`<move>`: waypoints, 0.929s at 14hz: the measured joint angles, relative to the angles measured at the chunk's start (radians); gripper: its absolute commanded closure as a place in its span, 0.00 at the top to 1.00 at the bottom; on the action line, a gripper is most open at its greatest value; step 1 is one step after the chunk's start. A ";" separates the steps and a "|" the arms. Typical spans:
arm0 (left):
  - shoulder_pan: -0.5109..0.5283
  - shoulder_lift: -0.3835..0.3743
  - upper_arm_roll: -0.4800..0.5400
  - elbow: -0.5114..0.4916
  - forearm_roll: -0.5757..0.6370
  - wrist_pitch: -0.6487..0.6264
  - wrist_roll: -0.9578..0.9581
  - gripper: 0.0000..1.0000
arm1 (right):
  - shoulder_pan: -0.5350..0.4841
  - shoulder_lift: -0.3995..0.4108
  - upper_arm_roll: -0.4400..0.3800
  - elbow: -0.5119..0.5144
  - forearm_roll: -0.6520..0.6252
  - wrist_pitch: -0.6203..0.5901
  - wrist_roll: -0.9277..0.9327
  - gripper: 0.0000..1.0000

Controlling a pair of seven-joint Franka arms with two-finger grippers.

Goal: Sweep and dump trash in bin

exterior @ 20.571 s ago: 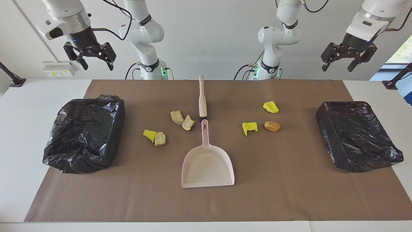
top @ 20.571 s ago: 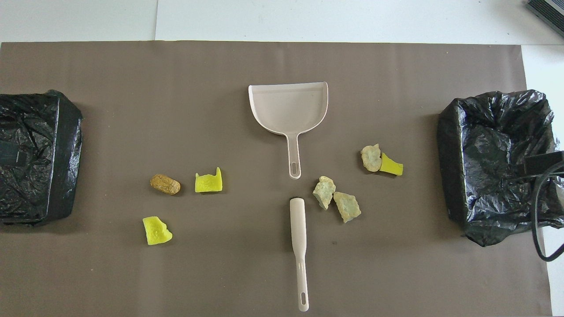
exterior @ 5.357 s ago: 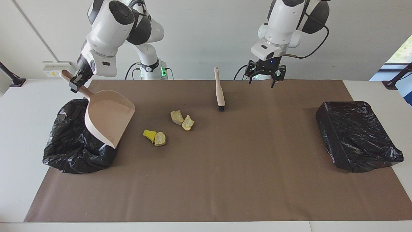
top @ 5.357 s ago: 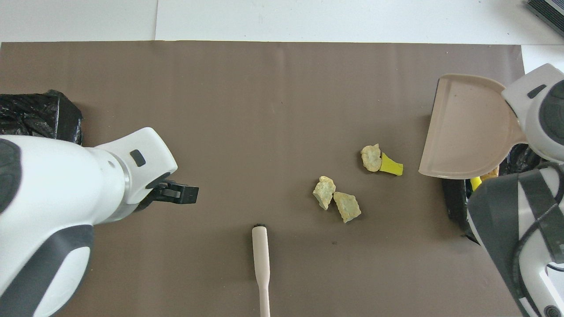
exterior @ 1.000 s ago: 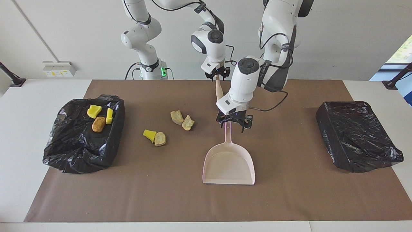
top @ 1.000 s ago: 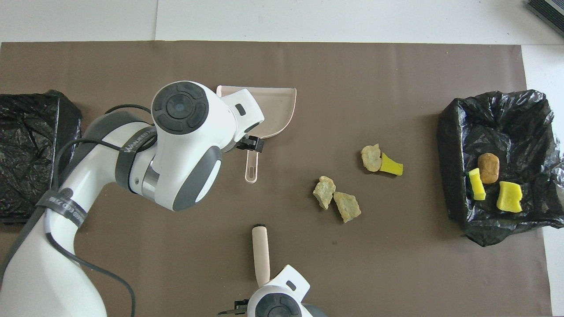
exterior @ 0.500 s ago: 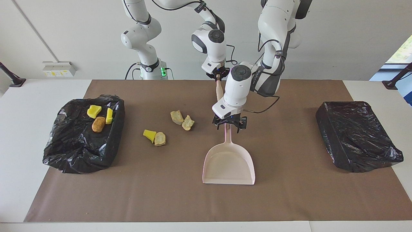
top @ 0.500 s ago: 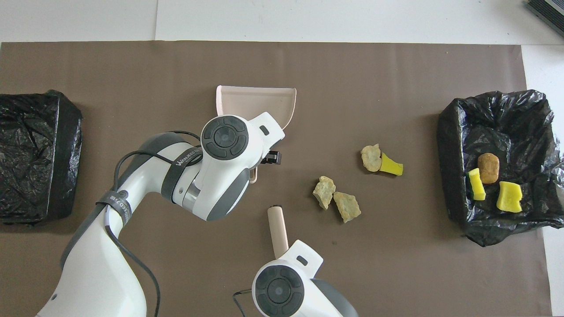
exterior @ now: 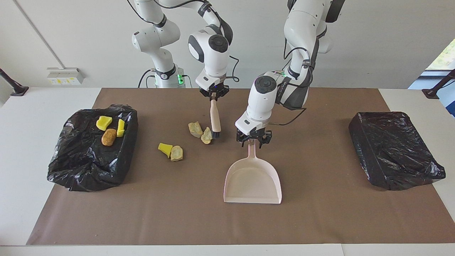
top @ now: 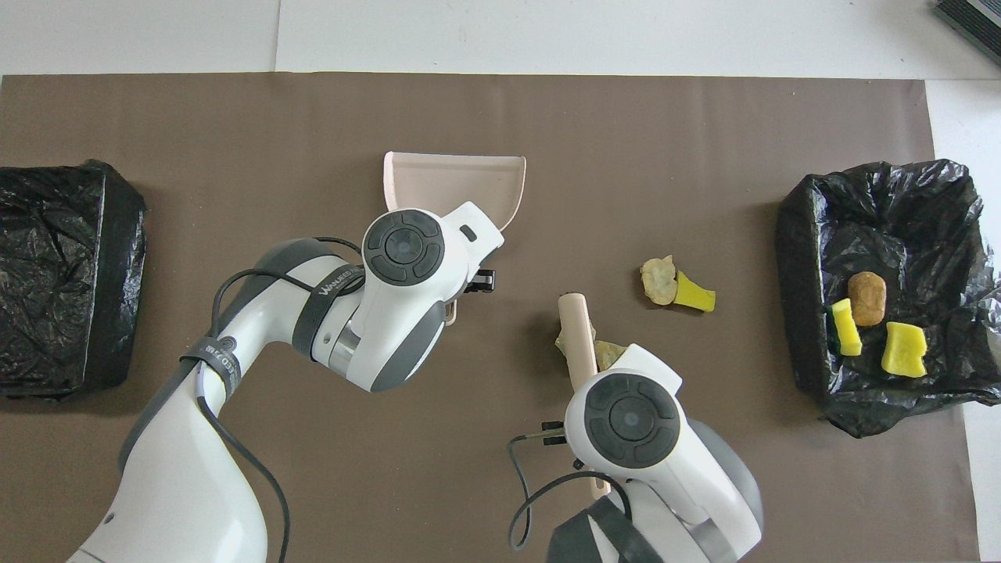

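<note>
Facing view, right gripper (exterior: 213, 95): jaws pinching the upper end of the brush (exterior: 214, 119), which hangs tilted below them, bristle end down beside the pale scrap pair (exterior: 201, 132).
Facing view, left gripper (exterior: 253, 138): jaws spread either side of the dustpan (exterior: 252, 177) handle; contact cannot be told. Dustpan flat on the bench (exterior: 320, 220), scoop mouth pointing away from the robots.
Overhead view, left gripper: hidden under the arm's own wrist housing; only one dark fingertip (top: 485, 281) and the handle tip protrude.
Overhead view, right gripper: covered by its wrist housing; brush handle emerges above it and hides most of the pale scrap pair.
Second scrap pair (exterior: 171, 150): yellow piece touching a pale piece, toward the right arm's end from the right jaws.
Filled bin (exterior: 81, 167): black bag at the right arm's end, holding two yellow pieces and one brown piece.
Other bin (exterior: 394, 149): black bag at the left arm's end; cut off at the frame edge in the overhead view.
</note>
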State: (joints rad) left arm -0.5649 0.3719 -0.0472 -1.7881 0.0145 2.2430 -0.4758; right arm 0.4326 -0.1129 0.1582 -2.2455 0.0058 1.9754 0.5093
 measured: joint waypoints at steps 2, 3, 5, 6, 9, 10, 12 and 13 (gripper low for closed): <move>-0.003 0.000 0.000 0.000 0.000 0.000 0.000 0.07 | -0.084 -0.001 0.001 0.009 -0.031 0.000 -0.113 0.00; -0.003 0.000 0.000 0.000 0.000 0.001 0.000 0.00 | -0.145 0.005 0.000 0.017 -0.034 0.000 -0.189 0.00; -0.003 0.000 0.002 0.001 0.001 0.002 0.007 0.00 | -0.237 0.031 -0.004 0.044 -0.060 0.000 -0.292 0.00; -0.003 -0.001 0.004 0.002 0.001 0.002 0.024 0.00 | -0.262 0.046 -0.005 0.056 -0.103 0.001 -0.314 0.00; -0.002 -0.029 0.019 0.006 0.002 -0.020 0.136 0.00 | -0.343 0.078 -0.003 0.072 -0.202 0.001 -0.423 0.00; -0.001 -0.051 0.022 0.007 0.003 -0.057 0.207 0.00 | -0.376 0.086 -0.004 0.076 -0.228 0.002 -0.463 0.00; 0.004 -0.094 0.024 0.006 0.003 -0.146 0.373 0.00 | -0.410 0.099 -0.004 0.084 -0.266 0.004 -0.496 0.00; 0.009 -0.112 0.025 0.006 0.003 -0.189 0.455 0.00 | -0.412 0.104 -0.004 0.085 -0.269 0.004 -0.498 0.00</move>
State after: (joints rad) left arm -0.5557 0.2598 -0.0222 -1.7822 0.0180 2.0545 -0.0213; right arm 0.0207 -0.0091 0.1541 -2.1606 -0.2627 1.9793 0.0112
